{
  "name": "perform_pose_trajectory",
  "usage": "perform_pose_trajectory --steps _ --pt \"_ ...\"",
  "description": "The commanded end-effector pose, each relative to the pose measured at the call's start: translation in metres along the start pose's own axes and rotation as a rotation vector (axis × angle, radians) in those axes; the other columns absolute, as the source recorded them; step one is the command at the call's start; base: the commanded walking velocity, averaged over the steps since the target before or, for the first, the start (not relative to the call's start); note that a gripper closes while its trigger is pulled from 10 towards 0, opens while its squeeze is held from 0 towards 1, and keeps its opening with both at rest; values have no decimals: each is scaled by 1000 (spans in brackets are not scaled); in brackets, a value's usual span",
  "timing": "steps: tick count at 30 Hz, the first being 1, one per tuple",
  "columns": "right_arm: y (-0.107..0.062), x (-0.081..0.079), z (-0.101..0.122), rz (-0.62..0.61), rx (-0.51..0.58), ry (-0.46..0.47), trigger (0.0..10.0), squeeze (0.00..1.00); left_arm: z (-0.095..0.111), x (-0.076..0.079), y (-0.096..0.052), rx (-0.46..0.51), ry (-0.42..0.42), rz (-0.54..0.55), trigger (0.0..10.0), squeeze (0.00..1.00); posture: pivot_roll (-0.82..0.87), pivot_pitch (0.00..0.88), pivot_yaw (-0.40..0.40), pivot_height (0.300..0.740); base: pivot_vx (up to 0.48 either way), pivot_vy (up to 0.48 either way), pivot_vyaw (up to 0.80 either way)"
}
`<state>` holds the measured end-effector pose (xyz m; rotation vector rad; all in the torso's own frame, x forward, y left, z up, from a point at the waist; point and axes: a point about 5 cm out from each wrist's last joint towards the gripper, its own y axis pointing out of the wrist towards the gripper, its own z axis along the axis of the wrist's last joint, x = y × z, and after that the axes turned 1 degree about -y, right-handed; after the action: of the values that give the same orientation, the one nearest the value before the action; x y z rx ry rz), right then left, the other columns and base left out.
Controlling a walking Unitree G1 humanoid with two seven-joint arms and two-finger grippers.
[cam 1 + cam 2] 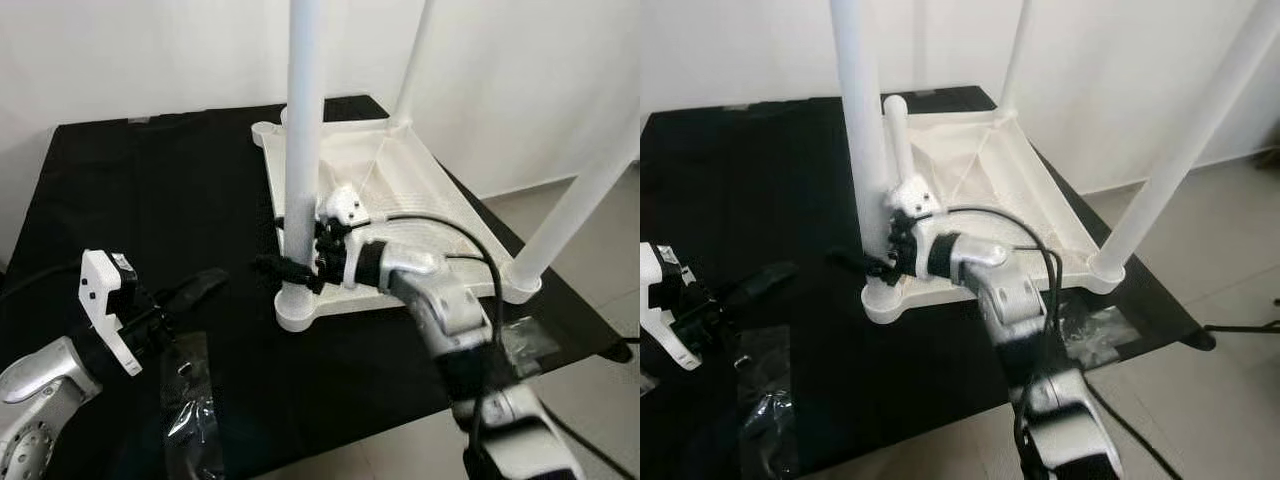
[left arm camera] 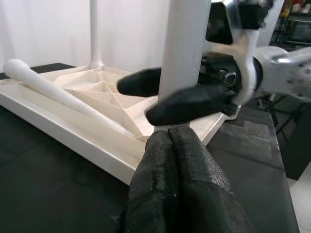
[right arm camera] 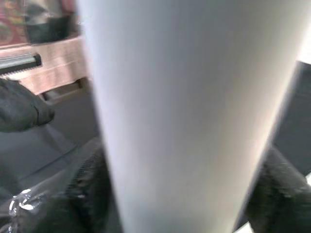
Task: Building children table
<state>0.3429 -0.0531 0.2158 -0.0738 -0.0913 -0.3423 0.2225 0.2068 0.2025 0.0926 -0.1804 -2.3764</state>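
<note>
Nearest you, your left gripper (image 1: 205, 285) hovers well above the black cloth-covered platform (image 1: 150, 200) with its two black fingers pressed together, holding nothing, just beside some crumpled clear plastic wrapping (image 1: 195, 420). Your right gripper (image 1: 285, 270) has its fingers clamped around the near upright white plastic table leg (image 1: 302, 150), close to its base. That leg stands in the near corner of the upside-down white plastic children's tabletop (image 1: 400, 190), where a loose white leg (image 1: 898, 135) also lies.

Plain home room: bare white wall (image 1: 150, 50), pale tiled floor (image 1: 1220, 250), black-covered work surface (image 1: 150, 200).
</note>
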Motion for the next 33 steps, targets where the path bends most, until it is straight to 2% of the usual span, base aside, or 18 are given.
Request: perform_pose_trajectory --steps 1,2,5,11,13,14,15,16,17,18,20,21,23,24,27,29,30,33 --pt "1 0 -5 23 -7 9 2039 0 -1 2 0 4 -1 -4 10000 0 73 89 -52 740 0 0 0" --pt "1 4 -7 31 -18 13 0 0 -1 2 0 3 -1 -4 10000 0 78 90 -51 740 0 0 0" --pt "0 8 -16 -11 -52 22 0 0 -1 3 0 4 -3 -3 10000 0 74 91 -54 740 0 0 0" --pt "4 -4 -36 -56 -72 73 0 0 -1 3 -1 5 -4 -3 10000 0 72 93 -53 740 0 0 0" --pt "11 -18 -50 -133 -99 105 0 0 -1 2 -1 5 -4 -2 10000 0 70 92 -57 740 0 0 0" --pt "15 -24 -58 -268 -118 133 0 0 -1 2 -1 5 -3 -2 10000 0 68 92 -56 740 0 0 0" --pt "15 -24 -58 -268 -118 133 0 0 -1 2 -1 5 -3 -2 10000 0 68 92 -56 740 0 0 0" --pt "17 -27 -63 -367 -134 151 0 0 -1 1 -1 5 -3 -1 10000 0 68 92 -56 740 0 0 0" --pt "22 -41 -68 -423 -137 186 0 0 -1 0 0 3 -2 -1 10000 0 64 88 -51 740 0 0 0" --pt "30 -64 -66 -447 -94 235 1804 0 -2 -2 0 0 0 1 10000 0 59 82 -46 740 0 0 0" --pt "31 -69 -65 -447 -80 245 1804 0 -3 -2 0 -1 0 2 10000 0 59 82 -46 740 0 0 0" --pt "32 -69 -64 -436 -65 245 10000 0 -3 -4 1 -3 1 5 10000 0 52 67 -44 740 0 0 0" --pt "32 -66 -63 -422 -57 230 10000 0 -4 -6 3 -4 4 12 10000 0 52 64 -44 740 0 0 0" --pt "29 -61 -61 -407 -38 218 10000 1000 -5 -8 3 3 5 30 10000 0 50 48 -46 740 0 0 0" --pt "27 -58 -59 -400 -26 209 10000 1000 -5 -10 4 8 6 42 10000 0 50 48 -46 740 0 0 0" --pt "19 -47 -45 -376 47 186 10000 1000 -5 -19 3 26 32 136 10000 0 39 25 -41 740 0 0 0" --pt "19 -47 -45 -376 47 186 10000 1000 -5 -19 3 26 32 136 10000 0 39 25 -41 740 0 0 0" --pt "6 -47 -39 -387 56 141 10000 1000 -6 -29 1 1 77 267 10000 0 30 13 -33 740 0 0 0"
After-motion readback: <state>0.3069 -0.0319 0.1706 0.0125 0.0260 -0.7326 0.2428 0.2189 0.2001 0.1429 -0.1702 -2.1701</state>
